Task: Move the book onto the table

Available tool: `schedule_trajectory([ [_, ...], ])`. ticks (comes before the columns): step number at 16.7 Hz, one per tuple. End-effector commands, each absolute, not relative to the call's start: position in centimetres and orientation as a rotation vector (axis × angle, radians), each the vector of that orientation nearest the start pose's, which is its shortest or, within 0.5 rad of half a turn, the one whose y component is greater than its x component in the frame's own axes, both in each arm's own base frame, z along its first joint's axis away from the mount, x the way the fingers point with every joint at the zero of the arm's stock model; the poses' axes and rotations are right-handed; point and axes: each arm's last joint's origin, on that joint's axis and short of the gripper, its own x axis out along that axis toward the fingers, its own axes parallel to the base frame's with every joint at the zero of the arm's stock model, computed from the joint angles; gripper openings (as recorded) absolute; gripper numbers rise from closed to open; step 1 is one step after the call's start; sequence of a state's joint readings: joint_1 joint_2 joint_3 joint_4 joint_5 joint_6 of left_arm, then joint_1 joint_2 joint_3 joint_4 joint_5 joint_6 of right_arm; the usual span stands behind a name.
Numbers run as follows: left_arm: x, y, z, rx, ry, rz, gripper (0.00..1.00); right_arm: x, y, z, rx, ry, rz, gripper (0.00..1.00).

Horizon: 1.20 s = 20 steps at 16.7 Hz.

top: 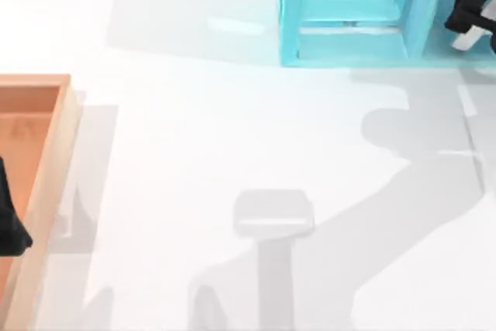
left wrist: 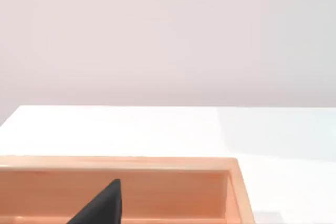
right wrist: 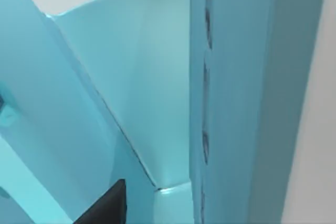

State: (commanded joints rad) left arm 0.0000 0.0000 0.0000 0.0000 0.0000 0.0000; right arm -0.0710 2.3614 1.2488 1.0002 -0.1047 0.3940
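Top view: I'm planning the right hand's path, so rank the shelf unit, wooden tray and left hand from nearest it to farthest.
1. Shelf unit, top right; the right hand is at it.
2. Wooden tray, far left side.
3. Left hand, at the left edge, over the tray.

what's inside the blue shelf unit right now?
In the top view, the right gripper sits at the right-hand bay of the shelf unit. The middle bay shows bare light-blue panels. Right wrist view shows shelf walls close up; no book is identifiable, and deeper parts are hidden.
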Motion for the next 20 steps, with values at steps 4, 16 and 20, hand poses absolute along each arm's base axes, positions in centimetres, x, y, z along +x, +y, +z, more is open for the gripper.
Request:
schedule_trajectory([
  [4,10.57,-0.12,16.0,0.0,0.0,0.0,1.0,47.47,-2.5,8.0,0.392,0.125,0.037,1.0],
  [16,10.57,-0.12,16.0,0.0,0.0,0.0,1.0,47.47,-2.5,8.0,0.392,0.125,0.037,0.17],
  [20,10.57,-0.12,16.0,0.0,0.0,0.0,1.0,47.47,-2.5,8.0,0.392,0.125,0.037,0.0],
])
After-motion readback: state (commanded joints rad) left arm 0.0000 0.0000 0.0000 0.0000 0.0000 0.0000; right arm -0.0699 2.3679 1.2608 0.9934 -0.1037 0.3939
